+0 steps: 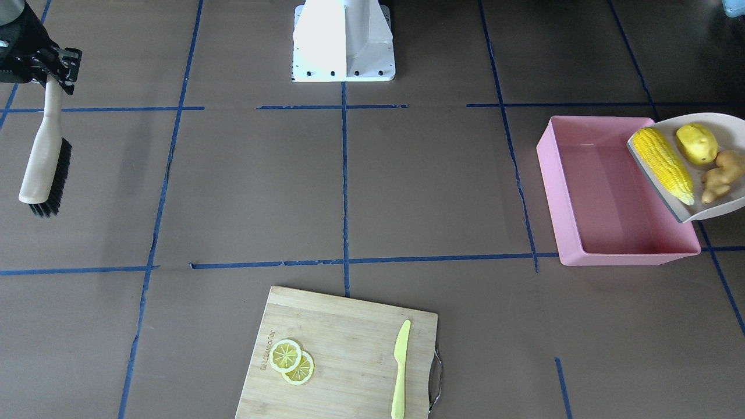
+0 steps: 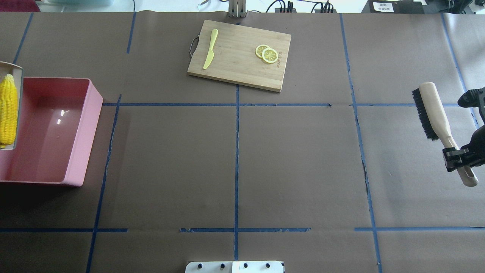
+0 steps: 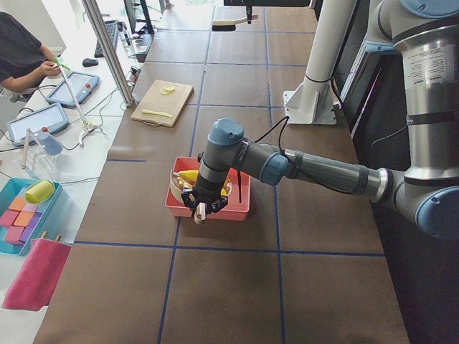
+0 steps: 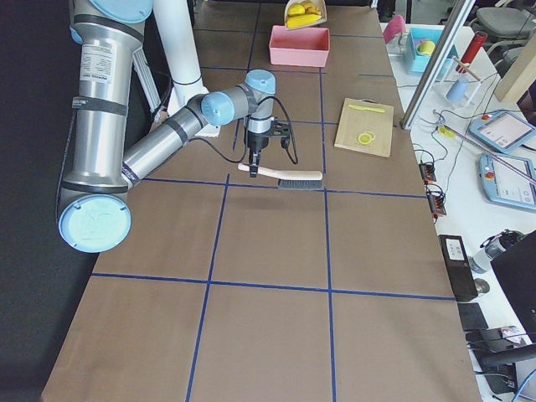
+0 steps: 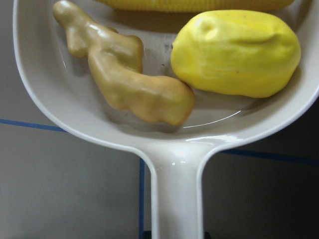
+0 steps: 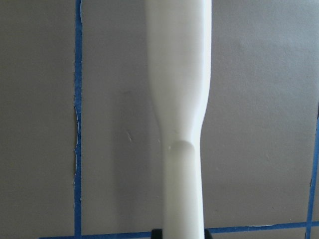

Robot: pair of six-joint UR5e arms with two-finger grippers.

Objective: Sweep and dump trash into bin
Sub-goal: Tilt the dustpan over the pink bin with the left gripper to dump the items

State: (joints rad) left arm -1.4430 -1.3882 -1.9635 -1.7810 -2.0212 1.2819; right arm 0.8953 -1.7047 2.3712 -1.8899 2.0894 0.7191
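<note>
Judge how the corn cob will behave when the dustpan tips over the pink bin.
The corn cob is round and lies along the open lip of the dustpan, so it would probably roll out first. Its moulded look suggests a stiff, light toy that may bounce or roll on inside the bin.

**Brown-Papered Tabletop With a White Bench Alongside**

The tabletop (image 2: 303, 170) is covered in brown paper and ruled into large rectangles by blue tape lines (image 2: 237, 167), frayed in places. Along 1 long side runs a white bench (image 3: 79, 168). It is cluttered with 2 tablets (image 3: 79, 86), loose cables (image 2: 288, 5) and a blue tray of coloured blocks (image 3: 25, 215), with a pink cloth (image 3: 36, 276) just beside the tray. A metal post (image 3: 109, 54) rises at the bench's edge. The light is bright and even, washing the bench almost white and leaving a soft glare on the paper. On the opposite long side the backdrop (image 4: 25, 251) is black.
</note>
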